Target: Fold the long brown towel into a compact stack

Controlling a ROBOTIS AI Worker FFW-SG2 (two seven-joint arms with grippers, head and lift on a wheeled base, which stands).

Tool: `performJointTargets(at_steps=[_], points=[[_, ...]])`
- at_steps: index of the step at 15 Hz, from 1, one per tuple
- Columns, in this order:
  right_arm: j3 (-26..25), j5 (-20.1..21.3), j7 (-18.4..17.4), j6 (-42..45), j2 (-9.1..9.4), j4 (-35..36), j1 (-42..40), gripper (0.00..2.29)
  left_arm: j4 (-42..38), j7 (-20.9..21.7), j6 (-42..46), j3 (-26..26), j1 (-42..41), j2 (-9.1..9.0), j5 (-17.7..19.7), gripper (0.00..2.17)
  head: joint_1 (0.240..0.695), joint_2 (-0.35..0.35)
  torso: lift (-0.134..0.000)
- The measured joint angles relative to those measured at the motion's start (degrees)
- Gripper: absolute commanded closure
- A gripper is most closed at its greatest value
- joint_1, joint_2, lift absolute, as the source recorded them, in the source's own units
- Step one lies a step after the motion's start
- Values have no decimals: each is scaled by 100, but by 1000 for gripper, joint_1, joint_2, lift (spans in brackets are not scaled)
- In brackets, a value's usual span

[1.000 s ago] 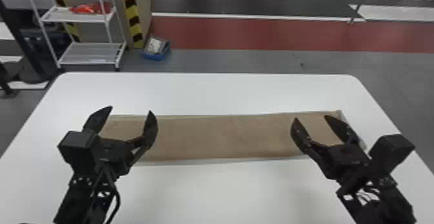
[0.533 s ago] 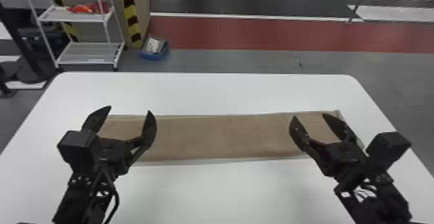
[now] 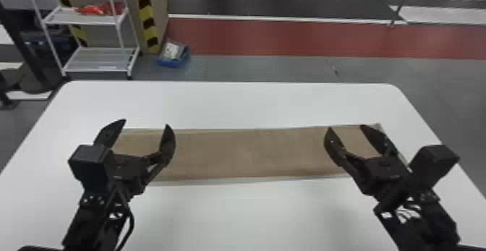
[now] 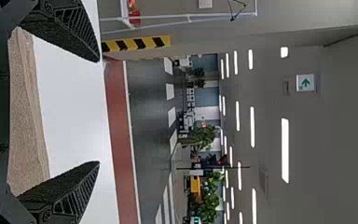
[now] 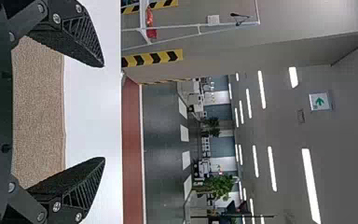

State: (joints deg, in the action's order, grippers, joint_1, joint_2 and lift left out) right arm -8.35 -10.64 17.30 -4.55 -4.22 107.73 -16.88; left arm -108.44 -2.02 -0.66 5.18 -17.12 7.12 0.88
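Head view: locate the long brown towel (image 3: 253, 154) flat on the white table (image 3: 235, 105), stretched lengthwise from side to side. Find the left gripper (image 3: 146, 123) over the left end of the towel and the right gripper (image 3: 345, 127) over the right end, each with fingers spread and nothing clamped. Treat the present step, by judgement, as preparation for grasping an end. Guard against a missed pickup, caused by too shallow a descent onto a thin edge. Avoid pressing too low, with scraping on the table and a rucked towel as likely results.

Left wrist view: note 2 fingers wide apart, with the towel flat beneath and layered lines along its far edge. Allow for pinching the upper layer alone, a possible cause of a skewed fold.

Right wrist view: note 2 fingers likewise apart and empty, with the towel lying flat beneath. Beware of uneven lifting or pulling, a probable cause of twisting or sliding on the smooth table. Align the edges before each release, to prevent a crooked, loose stack
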Motion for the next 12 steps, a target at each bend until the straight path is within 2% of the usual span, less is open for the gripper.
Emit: performJointTargets(at_steps=[8,11,12], points=[[40,28,9,-23,0,-133,76,218,166,35,-57,-24,63,1,77,93,695,-54,-125],[162,77,408,127,-1,-633,396,397,255,28,-101,-167,65,2,143,97,695,-24,-125],[190,77,611,227,-5,-919,588,640,267,30,-96,-238,38,4,168,97,695,1,-125]])
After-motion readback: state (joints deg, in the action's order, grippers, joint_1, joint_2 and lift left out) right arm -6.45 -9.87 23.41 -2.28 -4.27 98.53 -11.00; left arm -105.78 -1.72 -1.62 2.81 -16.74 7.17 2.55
